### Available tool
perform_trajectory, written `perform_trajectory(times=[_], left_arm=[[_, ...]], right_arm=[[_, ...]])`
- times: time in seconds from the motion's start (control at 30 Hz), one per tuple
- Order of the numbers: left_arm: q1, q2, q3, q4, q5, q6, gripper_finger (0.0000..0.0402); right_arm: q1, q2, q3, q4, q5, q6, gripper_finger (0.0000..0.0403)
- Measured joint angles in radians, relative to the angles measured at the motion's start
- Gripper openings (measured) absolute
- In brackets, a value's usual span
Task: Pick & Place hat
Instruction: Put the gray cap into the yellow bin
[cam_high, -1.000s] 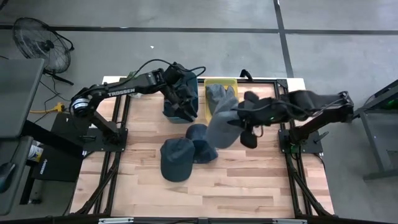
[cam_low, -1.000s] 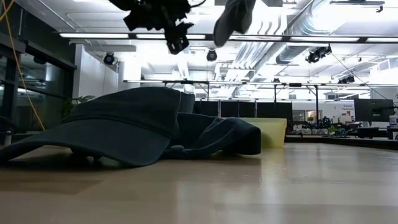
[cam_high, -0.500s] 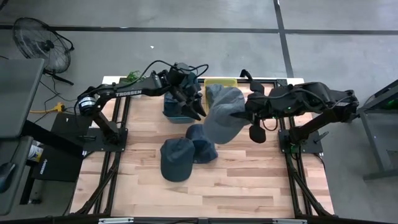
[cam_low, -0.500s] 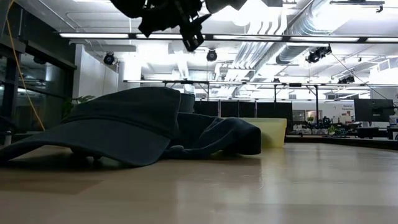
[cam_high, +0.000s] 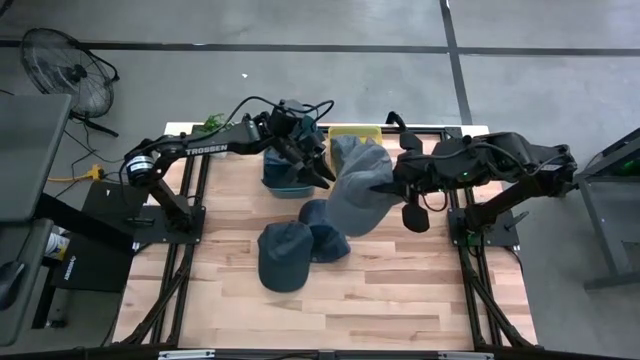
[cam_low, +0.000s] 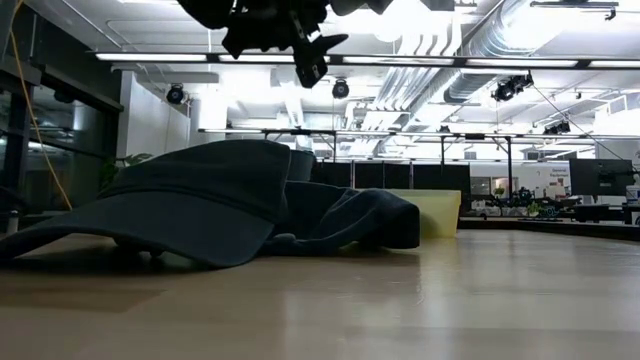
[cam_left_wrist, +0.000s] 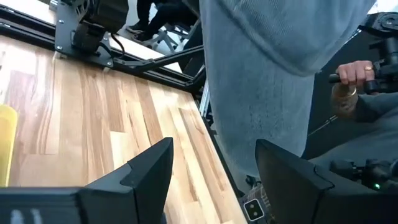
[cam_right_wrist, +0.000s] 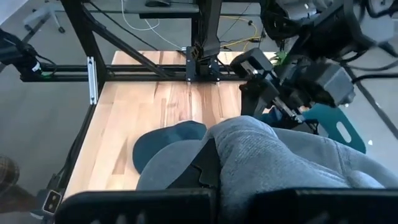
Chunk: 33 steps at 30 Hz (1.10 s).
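My right gripper is shut on a soft grey hat, held high above the middle of the table. The hat fills the lower part of my right wrist view and hangs in front of my left gripper in the left wrist view. My left gripper is open, right next to the hat's left side. Its two fingers stand apart with the hat ahead of them; I cannot tell whether they touch it. Two dark blue caps lie on the table below. My right gripper pinches bunched cloth at the hat's right side between its two fingers; how many layers, I cannot tell. The fingers come slanting down from the table's right. The hat is lifted clear of the table and sags slack to the left of the fingers.
A blue bin stands at the far side under my left arm, with a yellow bin beside it to the right. The caps loom close in the low view. A person's hand shows beyond the table. Bare wood lies toward the near edge.
My right gripper has risen with the hat, which has left the top of the low view. My left gripper has moved a little toward the table's right, up to the hat's side.
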Motion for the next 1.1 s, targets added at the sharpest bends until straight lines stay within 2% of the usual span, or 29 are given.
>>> perform_trajectory(times=[0.3,0.6,1.0,1.1], left_arm=[[-0.026,0.0,0.0,0.019,0.032,-0.001,0.0225],[-0.059,0.0,0.0,0.168,0.155,-0.121,0.0225],[-0.059,0.0,0.0,0.178,0.171,-0.153,0.0224],[-0.059,0.0,0.0,0.178,0.154,-0.153,0.0209]], right_arm=[[-0.009,0.005,-0.001,0.041,-0.004,-0.055,0.0],[-0.04,0.028,-0.003,0.016,-0.062,-0.052,0.0],[-0.04,0.029,-0.003,-0.043,-0.021,0.02,0.0],[-0.04,0.03,-0.003,-0.056,0.002,0.035,0.0]])
